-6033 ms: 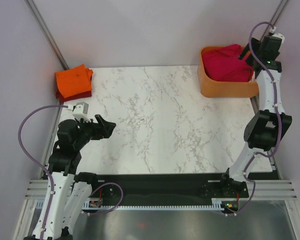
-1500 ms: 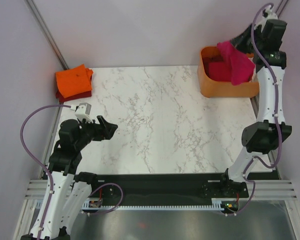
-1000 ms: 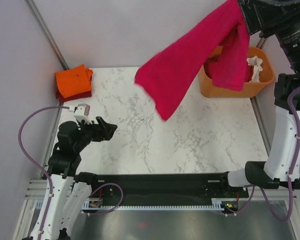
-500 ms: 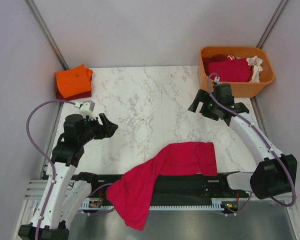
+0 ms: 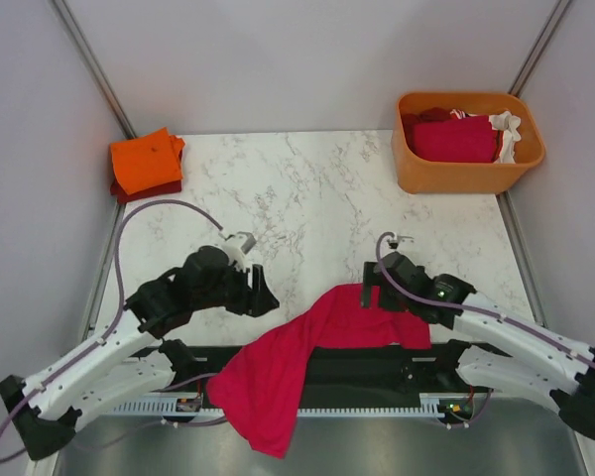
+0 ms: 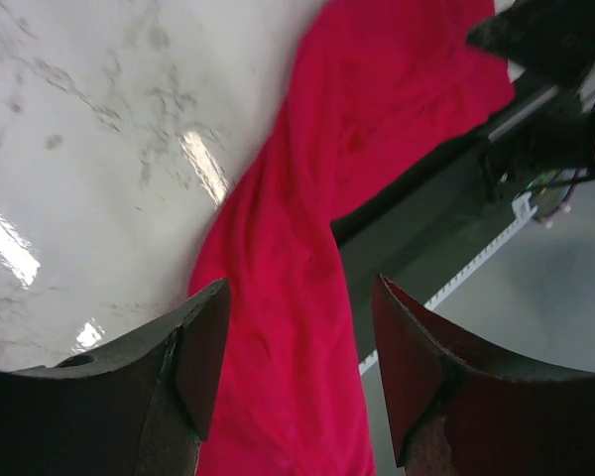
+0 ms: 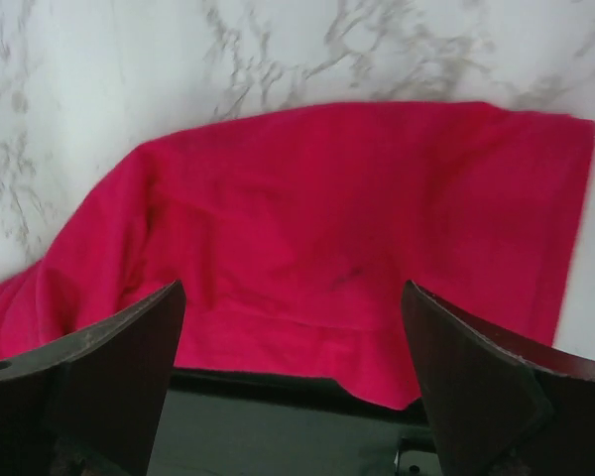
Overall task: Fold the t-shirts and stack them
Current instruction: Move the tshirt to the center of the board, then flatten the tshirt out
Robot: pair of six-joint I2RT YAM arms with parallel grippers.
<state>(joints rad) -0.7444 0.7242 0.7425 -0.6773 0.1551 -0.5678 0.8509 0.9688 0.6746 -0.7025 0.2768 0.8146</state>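
Grey walls (image 5: 278,59) close in a white marble bench (image 5: 307,198), with both arms reaching over its near edge. A crimson-pink t-shirt (image 5: 307,352) lies rumpled at that near edge. Its right part lies on the marble, and its left part trails across the black rail (image 5: 377,367) that holds the arm bases and hangs down below it. The left arm (image 5: 109,342) stretches in from the near left. The left jaws stand wide apart, just left of the shirt's upper part, and the wrist view shows both fingers (image 6: 193,357) with red cloth, marble and the black rail beneath them. The right arm (image 5: 506,322) comes in from the near right. The right jaws are likewise spread wide and empty above the shirt's far edge, fingers (image 7: 119,347) either side of the cloth; whether they touch it cannot be told. At the far left corner a folded orange t-shirt (image 5: 146,161) rests on a folded dark red t-shirt (image 5: 144,191). At the far right corner an orange tub (image 5: 456,177) holds dark red cloth (image 5: 454,139) and white cloth (image 5: 506,129).
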